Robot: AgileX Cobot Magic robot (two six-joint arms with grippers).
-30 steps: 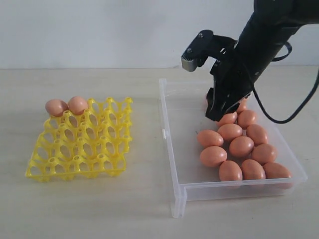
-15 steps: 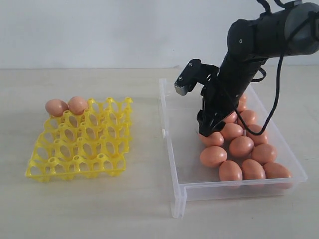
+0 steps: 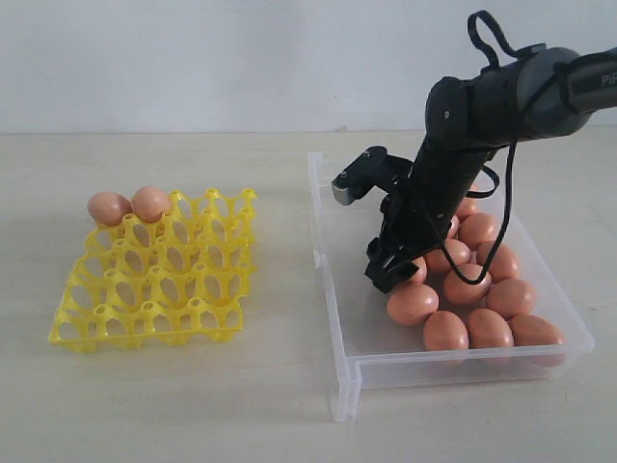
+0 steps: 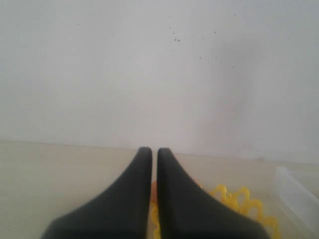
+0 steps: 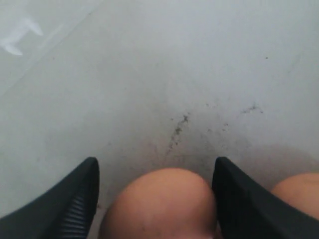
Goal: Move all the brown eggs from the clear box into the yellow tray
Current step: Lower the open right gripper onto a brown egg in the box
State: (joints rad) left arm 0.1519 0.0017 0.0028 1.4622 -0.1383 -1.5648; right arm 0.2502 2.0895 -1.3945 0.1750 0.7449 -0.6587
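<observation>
Shows the right gripper [image 5: 155, 162] down inside the clear box [image 5: 149, 74], jaws spread wide to either side of one brown egg [image 5: 159, 204]. Leaves a sliver of box floor visible between that egg and one ribbed finger [image 5: 75, 204]; cannot settle whether the other finger touches the shell. Grips nothing. Cuts off the lower part of that egg and most of a second egg [image 5: 299, 191] at the frame edge. Reveals dark scuff marks [image 5: 177, 130] on the transparent floor just past the fingertips.

Places the same gripper [image 3: 388, 277], in the exterior view, at the left edge of the brown eggs [image 3: 513, 297] clustered in the right part of the box [image 3: 333, 318]. Counts about thirteen there, several partly hidden behind the black arm [image 3: 463, 116] and its looped cable [image 3: 487, 29]. Carries white lettering [image 3: 600, 79] on the arm, cropped by the frame edge and unreadable.

Shows the left gripper [image 4: 154, 152] pressed shut, only a hairline slit between its fingers, holding nothing; lies outside the exterior view. Hides, behind those fingers, an orange patch too small to name. Catches a cropped corner of the yellow tray [image 4: 234, 199].

Sets the yellow tray [image 3: 154, 289] well apart to the left of the box on the pale table [image 3: 193, 415], with two brown eggs [image 3: 109, 206] seated side by side in its far-left cups.
</observation>
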